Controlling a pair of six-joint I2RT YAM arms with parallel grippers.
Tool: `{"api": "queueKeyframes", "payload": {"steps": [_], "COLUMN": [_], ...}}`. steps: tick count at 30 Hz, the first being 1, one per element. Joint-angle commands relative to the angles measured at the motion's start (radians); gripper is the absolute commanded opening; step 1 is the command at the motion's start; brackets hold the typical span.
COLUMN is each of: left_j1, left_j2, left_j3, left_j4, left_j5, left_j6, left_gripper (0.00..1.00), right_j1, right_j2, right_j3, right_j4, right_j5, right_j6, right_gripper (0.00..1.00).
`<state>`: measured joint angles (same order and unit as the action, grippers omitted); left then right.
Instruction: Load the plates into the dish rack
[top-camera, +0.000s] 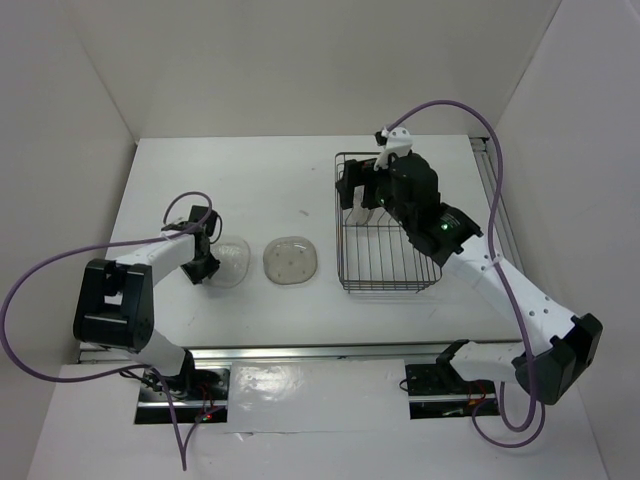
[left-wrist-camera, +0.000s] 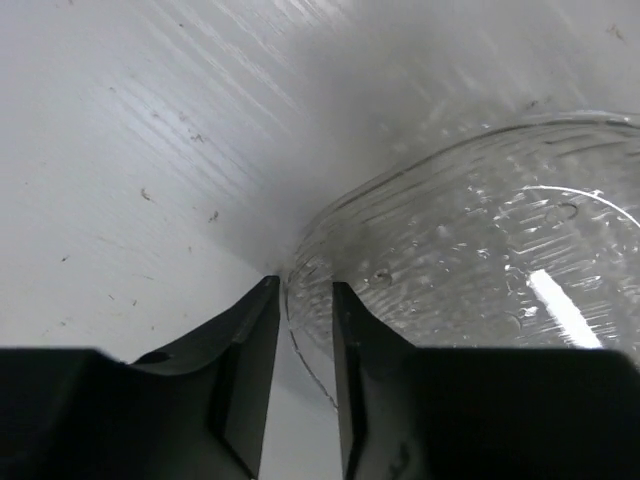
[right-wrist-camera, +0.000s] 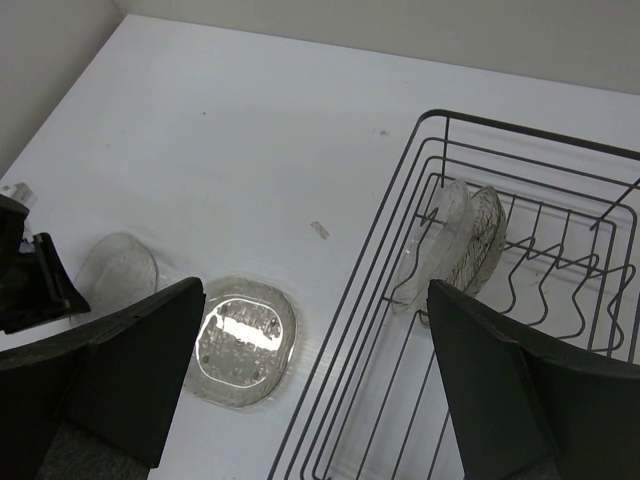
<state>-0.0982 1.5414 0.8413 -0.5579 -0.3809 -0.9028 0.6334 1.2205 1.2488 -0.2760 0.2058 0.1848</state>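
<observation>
A clear plate (top-camera: 232, 262) lies at the table's left; in the left wrist view (left-wrist-camera: 480, 260) its rim runs between my left gripper's (left-wrist-camera: 303, 290) nearly closed fingers, which are still closing on it. In the top view the left gripper (top-camera: 205, 252) sits at the plate's left edge. A smoky grey plate (top-camera: 291, 259) lies flat to its right, also seen in the right wrist view (right-wrist-camera: 245, 340). The dish rack (top-camera: 340, 230) holds a clear plate (right-wrist-camera: 435, 250) and a grey plate (right-wrist-camera: 487, 238) upright in its far slots. My right gripper (top-camera: 362, 195) hovers open and empty over the rack's far left part.
White walls enclose the table on three sides. A small scrap of tape (right-wrist-camera: 319, 230) lies on the table between the plates and the rack. The rack's near slots (right-wrist-camera: 560, 290) hold nothing.
</observation>
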Motion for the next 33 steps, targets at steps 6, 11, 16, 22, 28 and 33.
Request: {"api": "queueKeyframes", "payload": {"steps": [6, 11, 16, 22, 28, 33], "left_j1": [-0.001, -0.011, -0.021, -0.063, -0.138, -0.199], "left_j2": [-0.006, -0.07, -0.209, -0.322, -0.45, -0.584], "left_j3": [-0.021, -0.011, -0.011, -0.011, 0.007, 0.021], "left_j4": [-0.056, -0.074, -0.083, -0.048, -0.025, 0.029], "left_j5": [-0.096, -0.116, -0.151, -0.133, -0.122, -0.085], "left_j6": [-0.067, -0.084, -0.074, -0.009, 0.044, 0.123], "left_gripper": [0.13, 0.0, 0.0, 0.0, 0.0, 0.0], "right_j1": [0.02, 0.02, 0.02, 0.02, -0.057, -0.067], "right_j2": [-0.047, -0.047, -0.036, 0.014, 0.155, 0.224], "right_j3": [0.005, 0.005, -0.005, -0.038, -0.026, -0.017], "right_j4": [0.047, 0.047, 0.057, 0.168, 0.302, 0.388], "right_j5": [0.006, 0.015, 0.006, -0.277, -0.634, -0.739], "right_j6": [-0.011, -0.011, -0.011, -0.024, 0.063, 0.048], "right_gripper": [0.99, 0.99, 0.99, 0.99, 0.99, 0.99]}}
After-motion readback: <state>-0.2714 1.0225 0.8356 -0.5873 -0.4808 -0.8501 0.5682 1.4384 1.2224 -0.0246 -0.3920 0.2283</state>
